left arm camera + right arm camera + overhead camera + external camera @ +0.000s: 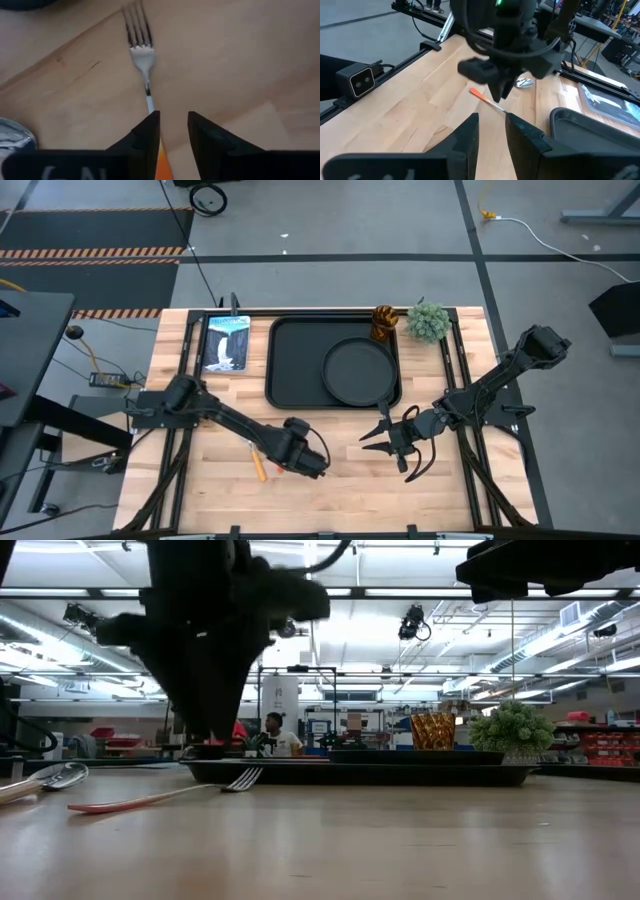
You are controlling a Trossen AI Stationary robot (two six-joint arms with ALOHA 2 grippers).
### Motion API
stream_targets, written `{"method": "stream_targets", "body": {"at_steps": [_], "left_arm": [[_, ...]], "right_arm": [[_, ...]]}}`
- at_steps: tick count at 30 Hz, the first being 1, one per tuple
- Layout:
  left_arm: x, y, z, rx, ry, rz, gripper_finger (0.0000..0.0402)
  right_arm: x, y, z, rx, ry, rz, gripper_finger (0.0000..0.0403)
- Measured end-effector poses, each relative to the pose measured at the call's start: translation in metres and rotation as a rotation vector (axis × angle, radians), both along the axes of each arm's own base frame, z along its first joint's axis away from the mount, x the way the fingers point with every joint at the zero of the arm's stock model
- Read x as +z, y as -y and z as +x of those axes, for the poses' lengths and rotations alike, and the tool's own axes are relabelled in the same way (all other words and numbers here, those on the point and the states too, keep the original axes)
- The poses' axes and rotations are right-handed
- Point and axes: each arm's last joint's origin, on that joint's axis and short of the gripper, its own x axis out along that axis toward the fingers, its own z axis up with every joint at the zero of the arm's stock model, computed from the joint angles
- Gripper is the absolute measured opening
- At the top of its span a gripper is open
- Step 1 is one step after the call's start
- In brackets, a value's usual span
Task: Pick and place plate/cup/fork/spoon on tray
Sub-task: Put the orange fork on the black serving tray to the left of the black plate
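Observation:
The fork lies flat on the wooden table, tines toward the tray; it also shows in the low view. My left gripper hovers above its silver neck, fingers a narrow gap apart, touching nothing. The spoon lies beside the fork. The plate rests in the right half of the tray. The cup stands at the tray's far right corner. My right gripper waits near the tray's near right corner, its fingers a narrow gap apart and empty.
A small green plant stands right of the cup. A blue-white picture card lies left of the tray. The tray's left half is bare. A person shows far off in the room.

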Motion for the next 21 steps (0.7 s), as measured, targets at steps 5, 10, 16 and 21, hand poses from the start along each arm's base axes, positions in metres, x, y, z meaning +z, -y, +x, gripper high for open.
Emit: {"method": "stream_targets", "body": {"at_steps": [5, 10, 16, 21], "left_arm": [[0.029, 0.002, 0.001, -0.277, 0.073, -0.089, 0.0103], [0.056, -0.020, -0.013, -0.273, 0.040, -0.014, 0.0077], [0.071, -0.038, -0.030, -0.239, 0.007, 0.059, 0.0037], [0.046, -0.047, -0.049, -0.202, 0.034, 0.010, 0.0014]], "right_arm": [[0.000, -0.001, 0.000, 0.021, -0.006, 0.016, 0.0103], [0.000, -0.001, 0.000, 0.021, -0.006, 0.016, 0.0103], [0.000, -0.001, 0.000, 0.022, -0.006, 0.016, 0.0103], [0.000, -0.001, 0.000, 0.020, -0.007, 0.021, 0.0103]]}}
